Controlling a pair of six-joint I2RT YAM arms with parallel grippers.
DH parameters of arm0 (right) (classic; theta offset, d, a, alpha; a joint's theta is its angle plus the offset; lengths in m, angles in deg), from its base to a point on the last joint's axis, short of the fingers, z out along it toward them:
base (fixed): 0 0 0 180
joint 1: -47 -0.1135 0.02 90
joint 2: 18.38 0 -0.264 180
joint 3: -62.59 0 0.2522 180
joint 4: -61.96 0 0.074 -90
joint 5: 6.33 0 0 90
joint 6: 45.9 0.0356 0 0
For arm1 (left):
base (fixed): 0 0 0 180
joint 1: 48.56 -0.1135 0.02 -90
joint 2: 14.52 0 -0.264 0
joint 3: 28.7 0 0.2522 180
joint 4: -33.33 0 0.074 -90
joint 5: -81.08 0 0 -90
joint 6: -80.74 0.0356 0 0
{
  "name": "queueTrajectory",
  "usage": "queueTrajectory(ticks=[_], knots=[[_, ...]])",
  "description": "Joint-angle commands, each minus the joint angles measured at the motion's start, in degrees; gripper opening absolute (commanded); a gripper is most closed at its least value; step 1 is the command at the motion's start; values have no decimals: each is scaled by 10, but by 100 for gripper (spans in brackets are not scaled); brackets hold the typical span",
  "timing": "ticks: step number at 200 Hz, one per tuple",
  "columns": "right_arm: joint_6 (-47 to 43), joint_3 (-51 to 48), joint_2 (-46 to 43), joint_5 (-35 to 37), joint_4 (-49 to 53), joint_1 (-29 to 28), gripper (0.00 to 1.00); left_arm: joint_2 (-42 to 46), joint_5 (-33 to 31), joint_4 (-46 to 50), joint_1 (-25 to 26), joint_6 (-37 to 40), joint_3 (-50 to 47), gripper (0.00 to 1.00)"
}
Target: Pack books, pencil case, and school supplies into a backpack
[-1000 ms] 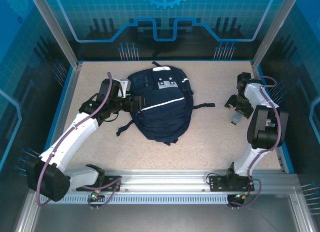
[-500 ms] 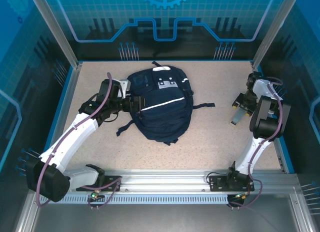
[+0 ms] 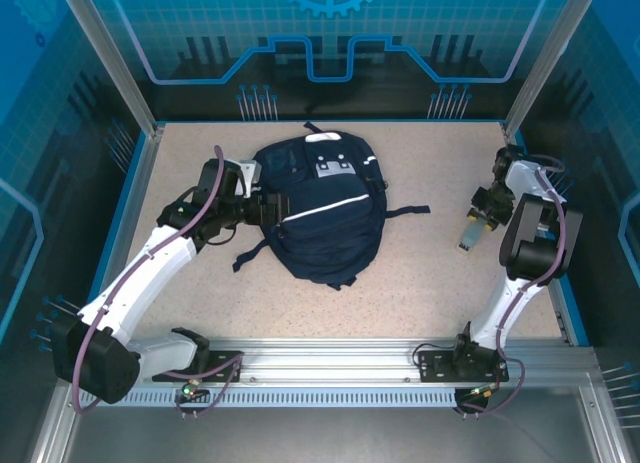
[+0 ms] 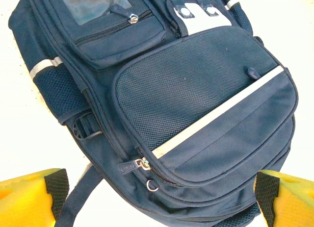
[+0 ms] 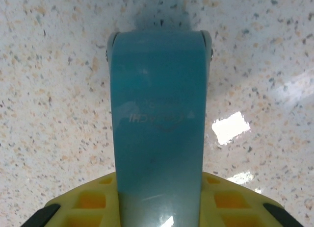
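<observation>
On the table (image 3: 420,283), well to the right of the backpack (image 3: 325,208), a small teal item (image 5: 158,114) lies flat. It is one of the school supplies (perhaps a stapler, I cannot say for sure). The right gripper (image 3: 480,218) is low over it, also well to the right of the backpack. In the right wrist view its yellow fingers (image 5: 91,200) stand close together, one against each long side of the item. I cannot tell from here how firm the grip is, and the item seems to rest on the table.

The left gripper (image 3: 263,205) is at the left edge of the backpack. It is wide open and has hold of nothing. The left wrist view looks between its fingers onto the mesh front pocket.

The backpack lies flat in the middle of the table, with its front upward and its top toward the far side. As far as the left wrist view shows, the zips are closed, and one zip pull (image 4: 145,163) sits at the lower left corner of the front pocket.

In my judgement the step in hand is picking up this first supply, so the packing has hardly begun. The next move calls for a secure hold and a straight lift. Before the item can travel left to the backpack, a compartment must be opened, and this is probably work for the left gripper at a zip pull.
</observation>
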State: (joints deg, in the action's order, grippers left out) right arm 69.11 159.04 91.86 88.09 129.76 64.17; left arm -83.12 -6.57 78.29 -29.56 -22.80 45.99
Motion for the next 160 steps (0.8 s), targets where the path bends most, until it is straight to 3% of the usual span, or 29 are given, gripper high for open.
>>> queueTrajectory(ticks=[1, 58, 109, 160], knots=[[3, -16, -63, -5, 10, -20, 22, 11, 11, 18, 0, -2, 9, 99], [24, -87, -223, -31, -28, -136, 22, 2, 52, 19, 11, -2, 21, 98], [28, -110, -311, -84, -50, -219, 23, -51, 11, 50, 95, 61, 76, 98], [30, -125, -348, -96, -49, -242, 24, -155, -4, 113, 158, 149, 161, 91]])
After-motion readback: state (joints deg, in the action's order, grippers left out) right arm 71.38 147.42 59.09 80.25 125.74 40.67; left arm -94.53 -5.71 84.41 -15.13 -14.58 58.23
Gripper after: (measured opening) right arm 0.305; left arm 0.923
